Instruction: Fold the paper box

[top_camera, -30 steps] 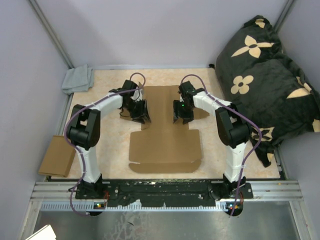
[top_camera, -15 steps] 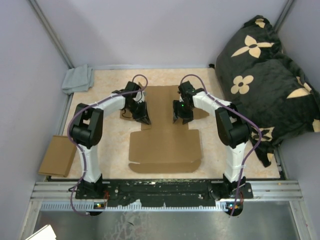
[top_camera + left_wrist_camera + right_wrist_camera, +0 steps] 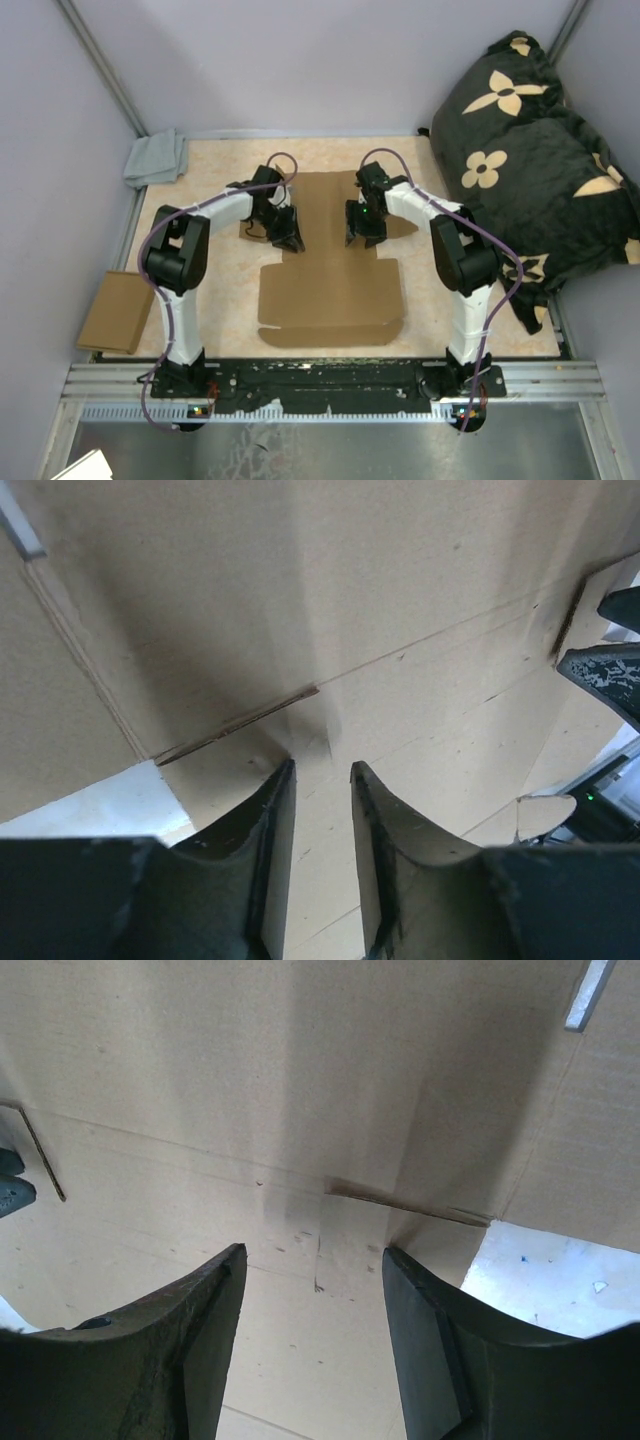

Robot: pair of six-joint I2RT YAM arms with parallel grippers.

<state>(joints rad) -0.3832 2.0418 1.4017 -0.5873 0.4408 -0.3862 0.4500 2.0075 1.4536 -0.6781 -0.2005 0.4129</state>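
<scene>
Both arms are reaching forward, elbows bent outward, over the paper box [image 3: 330, 280], which is lying flat on the table [image 3: 220, 160]. The left gripper [image 3: 288, 238] is hovering with fingers narrowly apart, while the right gripper [image 3: 362, 232] is holding still about half open above a crease.

Large brown die-cut cardboard paper box [image 3: 330, 285] lies mid-desk [image 3: 200, 200]. Left end effector [image 3: 290, 240] and right end effector [image 3: 362, 238] sit over its far half (one toward each side). Grey folded cloth [image 3: 155, 158]: far-left corner. Small brown cardboard rectangle [image 3: 115, 312]: left of desk. Black flower-print cushion [image 3: 530, 150]: right.
</scene>
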